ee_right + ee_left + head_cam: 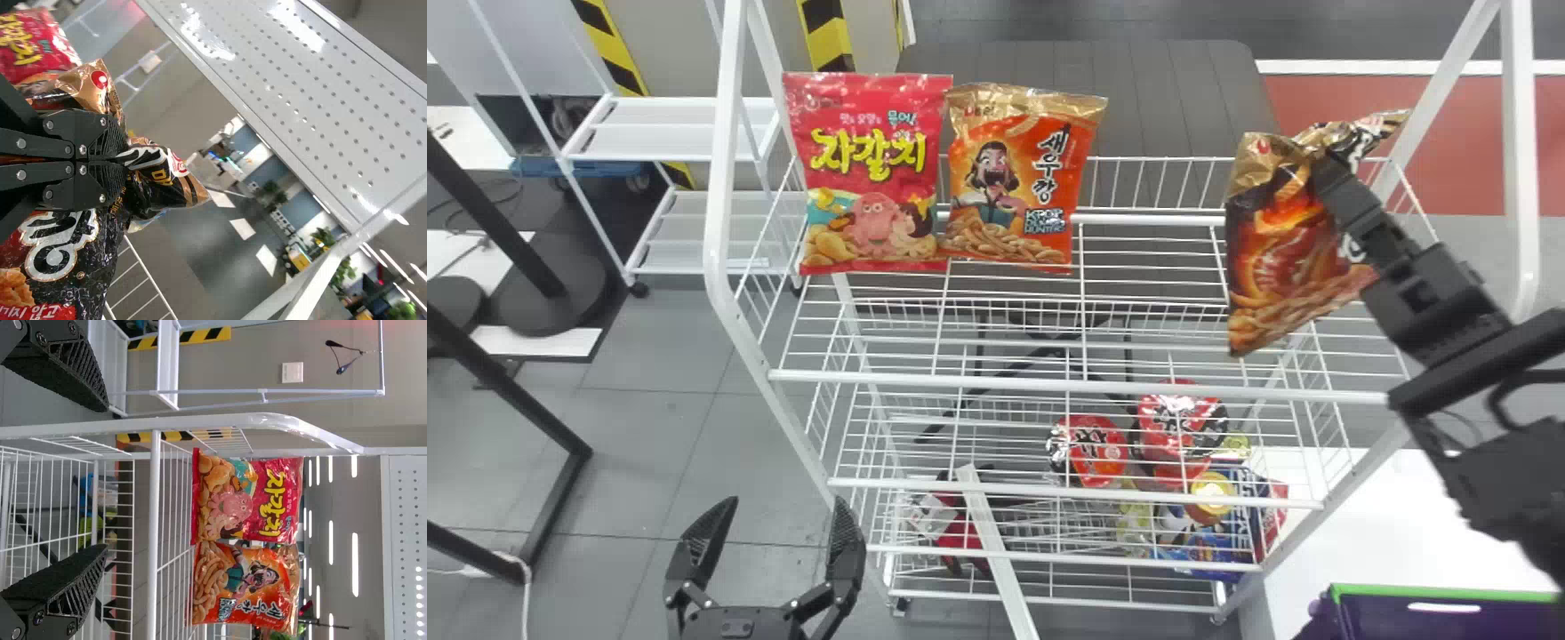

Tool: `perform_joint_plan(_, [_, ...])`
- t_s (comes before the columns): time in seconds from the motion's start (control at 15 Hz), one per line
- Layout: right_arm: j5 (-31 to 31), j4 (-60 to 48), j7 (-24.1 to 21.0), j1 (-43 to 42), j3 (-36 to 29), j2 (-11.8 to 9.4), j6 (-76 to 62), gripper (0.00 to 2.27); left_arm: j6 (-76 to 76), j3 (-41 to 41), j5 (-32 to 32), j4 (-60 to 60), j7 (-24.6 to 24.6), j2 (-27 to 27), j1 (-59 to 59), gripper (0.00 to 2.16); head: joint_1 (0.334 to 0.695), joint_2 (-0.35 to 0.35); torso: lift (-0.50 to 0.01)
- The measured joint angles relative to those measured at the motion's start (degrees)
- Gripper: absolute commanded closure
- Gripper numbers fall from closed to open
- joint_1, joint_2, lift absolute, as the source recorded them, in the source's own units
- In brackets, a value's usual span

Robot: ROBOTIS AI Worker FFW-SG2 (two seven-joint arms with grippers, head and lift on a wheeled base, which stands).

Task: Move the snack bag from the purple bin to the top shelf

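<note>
Right fingers (108,179) clamped on tilted snack bag (1272,253); if lowered askew, may snag shelf rail (1085,387). Left fingers (63,583) apart.

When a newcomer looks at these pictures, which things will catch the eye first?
Probably the snack bag gripped by the right pincer, at the right end of the wire shelf. Next, the red bag and orange bag, upright side by side on its left part. The open left pincer is at the head view's bottom left.
</note>
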Motion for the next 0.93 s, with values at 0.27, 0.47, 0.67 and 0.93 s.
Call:
perform_joint_plan(0.27, [-6.0,11.8,3.3,-3.4,4.1,0.0,-9.4,2.25,0.3,0.1,0.0,0.4,-0.1,0.0,-0.5,0.07,0.695,0.041,0.0])
perform_joint_plan(0.47, [-10.1,17.5,7.2,-6.2,5.9,0.0,-10.3,2.25,0.3,0.3,0.0,0.9,-0.2,0.0,-0.8,0.07,0.695,0.072,0.0])
perform_joint_plan(0.67, [-13.6,22.9,11.3,-8.9,6.8,0.0,-11.3,2.25,0.3,0.4,0.1,1.1,-0.3,0.0,-0.9,0.07,0.695,0.085,0.0])
perform_joint_plan(0.93, [-16.7,28.9,15.5,-11.1,5.9,0.0,-16.1,2.25,0.7,0.1,0.0,2.1,-0.9,0.3,-2.0,0.07,0.695,0.053,0.0])
